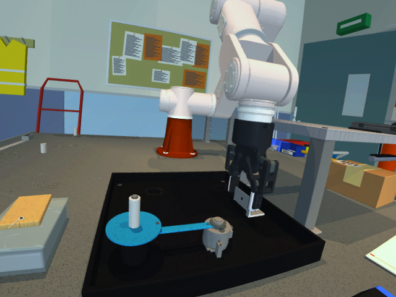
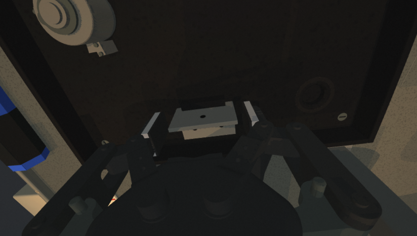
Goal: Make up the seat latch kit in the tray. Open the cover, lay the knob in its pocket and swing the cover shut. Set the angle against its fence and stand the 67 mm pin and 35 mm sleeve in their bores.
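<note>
My gripper (image 1: 248,195) (image 2: 200,124) is low over the right side of the black tray (image 1: 198,230). It is open and holds nothing. The grey angle (image 1: 248,203) (image 2: 203,120) sits between the open fingers, down on the tray floor. The blue cover (image 1: 133,228) lies shut on the tray's left, with a white handle post (image 1: 134,211) standing on it. Its blue arm runs to the grey pivot (image 1: 217,235) (image 2: 73,20) near the tray's middle. Round bores (image 1: 154,191) (image 2: 314,94) show at the tray's far side. A white sleeve (image 1: 43,147) stands on the floor far left.
Behind the tray stands my red base (image 1: 177,137), under a notice board on the wall. A grey table (image 1: 323,160) stands to the right, close to the tray's edge. A grey block with an orange pad (image 1: 27,223) sits left of the tray.
</note>
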Robot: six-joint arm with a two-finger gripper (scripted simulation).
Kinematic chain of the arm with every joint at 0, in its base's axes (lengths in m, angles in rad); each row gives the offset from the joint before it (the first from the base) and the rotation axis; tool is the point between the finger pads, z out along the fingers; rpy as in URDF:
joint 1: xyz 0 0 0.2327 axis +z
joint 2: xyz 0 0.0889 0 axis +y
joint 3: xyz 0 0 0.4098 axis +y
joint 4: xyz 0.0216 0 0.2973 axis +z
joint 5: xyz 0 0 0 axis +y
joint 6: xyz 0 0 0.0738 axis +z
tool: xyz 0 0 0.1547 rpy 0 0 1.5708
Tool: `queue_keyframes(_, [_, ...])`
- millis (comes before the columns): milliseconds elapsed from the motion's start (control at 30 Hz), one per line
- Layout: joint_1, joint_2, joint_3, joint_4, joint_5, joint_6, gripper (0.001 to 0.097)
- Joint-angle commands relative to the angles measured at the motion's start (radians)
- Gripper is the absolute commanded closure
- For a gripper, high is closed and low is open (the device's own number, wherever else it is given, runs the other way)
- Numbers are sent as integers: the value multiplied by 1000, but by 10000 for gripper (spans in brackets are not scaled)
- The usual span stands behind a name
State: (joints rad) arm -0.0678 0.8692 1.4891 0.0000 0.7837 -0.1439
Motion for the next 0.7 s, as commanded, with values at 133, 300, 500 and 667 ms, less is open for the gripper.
queue_keyframes(133, [1,-15,-4,0,16,1,181])
queue_keyframes(300, [2,-41,-10,0,47,2,181])
queue_keyframes(500, [4,-74,-22,0,92,4,181])
queue_keyframes(667, [5,-93,-29,0,119,5,181])
